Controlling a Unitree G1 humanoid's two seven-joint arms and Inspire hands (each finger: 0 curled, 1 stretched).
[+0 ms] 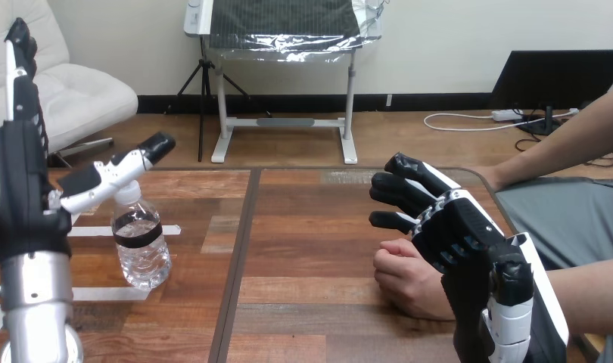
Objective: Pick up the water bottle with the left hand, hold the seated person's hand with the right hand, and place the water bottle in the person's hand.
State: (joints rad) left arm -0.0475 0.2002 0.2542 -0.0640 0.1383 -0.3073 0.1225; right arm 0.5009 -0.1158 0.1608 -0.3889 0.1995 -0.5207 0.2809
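We move spread left hand, lower left, toward water bottle waist. Right hand over person's hand; no grip.

No readable text or numbers, print on water bottle illegible

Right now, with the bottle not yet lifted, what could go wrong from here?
1. The left hand is open, its thumb by the cap of the upright water bottle; a nudge that high could tip it.
2. The person's hand is curled closed, partly under the right hand; the bottle may find no open palm.
3. The right hand does not hold it, so it may pull away.
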